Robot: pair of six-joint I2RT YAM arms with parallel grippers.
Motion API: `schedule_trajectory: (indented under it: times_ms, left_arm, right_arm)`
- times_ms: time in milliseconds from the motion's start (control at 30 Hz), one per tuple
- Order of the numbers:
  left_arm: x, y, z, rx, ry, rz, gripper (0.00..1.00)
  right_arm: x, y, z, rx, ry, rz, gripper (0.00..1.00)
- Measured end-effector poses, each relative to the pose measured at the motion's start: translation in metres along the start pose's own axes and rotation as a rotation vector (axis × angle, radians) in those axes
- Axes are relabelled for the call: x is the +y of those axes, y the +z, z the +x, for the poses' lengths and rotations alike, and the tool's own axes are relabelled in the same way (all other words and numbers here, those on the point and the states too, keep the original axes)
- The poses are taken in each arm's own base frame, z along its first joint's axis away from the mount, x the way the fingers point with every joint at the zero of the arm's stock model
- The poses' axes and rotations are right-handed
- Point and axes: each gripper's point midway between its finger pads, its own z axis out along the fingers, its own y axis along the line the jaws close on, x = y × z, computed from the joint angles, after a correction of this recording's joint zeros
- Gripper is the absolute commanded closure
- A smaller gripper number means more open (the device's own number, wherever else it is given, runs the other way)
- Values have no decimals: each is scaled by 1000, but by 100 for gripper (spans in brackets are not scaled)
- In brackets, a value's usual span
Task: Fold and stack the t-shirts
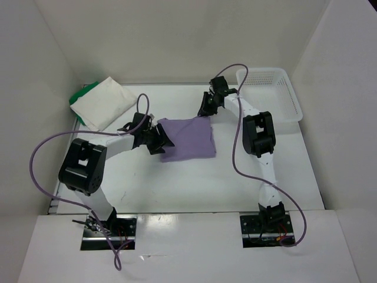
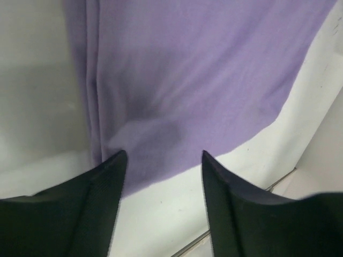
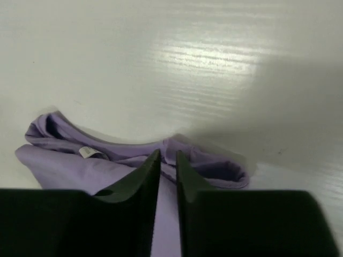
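The lavender t-shirt [image 1: 188, 139] lies folded into a rough square in the middle of the table. My left gripper [image 1: 161, 141] sits at its left edge, open, with both fingertips over the cloth's edge [image 2: 187, 80] and nothing between them. My right gripper [image 1: 205, 110] is low over the shirt's far right corner, its jaws a narrow slit apart above the bunched collar [image 3: 59, 160]. The cream-white t-shirt [image 1: 106, 103] lies folded at the back left on top of the green t-shirt [image 1: 79, 96], of which only an edge shows.
A white mesh basket [image 1: 277, 88] stands at the back right, close to the right arm. White walls enclose the table on three sides. Purple cables loop off both arms.
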Motion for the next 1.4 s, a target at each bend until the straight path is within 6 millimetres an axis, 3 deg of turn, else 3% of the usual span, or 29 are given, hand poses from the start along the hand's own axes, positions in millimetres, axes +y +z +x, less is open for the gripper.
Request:
schedule_trajectory:
  times_ms: [33,167,267,400,500,600,733,900,967,1100,1167,1267,1333,1400]
  left_arm:
    - [-1,-6,0,-9,5,-7,30]
    - [-14,-27,-18,-83,42,-5,21]
    - [-14,-35,-38,-135,50,-3,18]
    - [7,-32,-53,-153,30,-43,12]
    - [23,-13,-56,-110,28,-80,11]
    - [22,3,-56,-59,35,-52,20]
    - [20,18,-61,-43,56,-25,48]
    - [1,47,-65,-4,75,56,75]
    - [-12,59,-67,7,86,91,91]
    - [-41,71,-81,13,109,106,99]
    - [-65,66,-99,-13,132,133,99]
    - [-110,37,-145,-104,169,200,99]
    - [-135,6,-188,-206,193,256,99]
    - [-139,-35,-234,-319,195,286,98]
  right_arm:
    - [0,0,2,9,2,1,65]
    - [2,-4,9,39,3,-16,53]
    - [6,-18,16,50,2,-25,46]
    - [21,-65,23,35,-10,-45,40]
    - [38,-113,23,-18,-34,-79,39]
    - [54,-155,25,-72,-59,-123,39]
    - [60,-185,40,-97,-73,-155,37]
    - [51,-187,63,-58,-52,-154,37]
    - [47,-185,70,-40,-37,-149,37]
    - [40,-187,76,-27,-11,-148,37]
    - [33,-196,74,-45,10,-145,37]
    - [21,-216,66,-94,40,-136,37]
    - [16,-227,58,-129,52,-136,37]
    - [11,-235,53,-153,61,-132,37]
